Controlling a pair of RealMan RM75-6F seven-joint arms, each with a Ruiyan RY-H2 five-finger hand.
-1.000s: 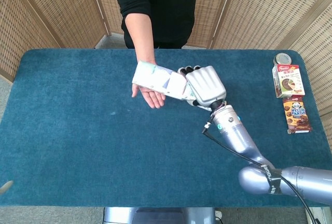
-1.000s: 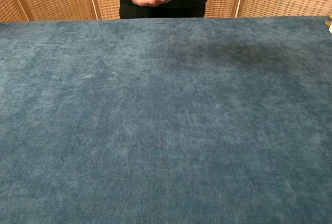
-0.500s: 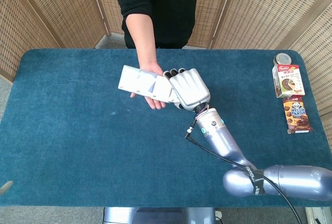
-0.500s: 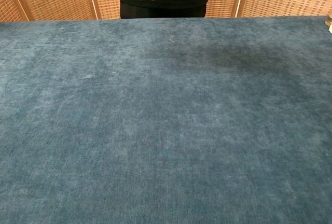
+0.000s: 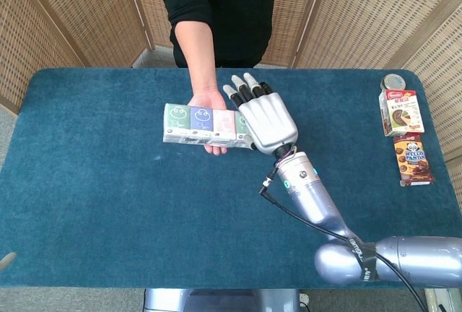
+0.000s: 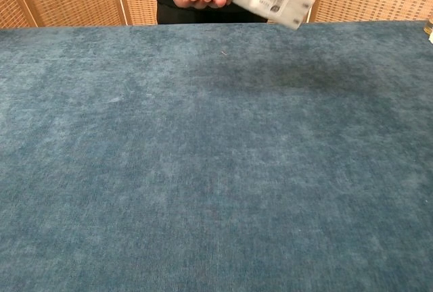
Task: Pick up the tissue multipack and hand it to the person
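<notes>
A staged robot test area, screened off inside a room

A table (image 5: 86, 204) under a deep teal plush cloth fills most of the frame, and woven rattan folding screens (image 5: 65, 16) stand close behind it along the top, closing off whatever room lies beyond. A strip of grey floor (image 5: 155, 55) shows at the upper middle between the panels. Retail snack boxes (image 5: 406, 135) and a small can (image 5: 393, 81) sit lined up at the right edge like test props, and a person in black (image 5: 220, 9) stands at the far side.
</notes>
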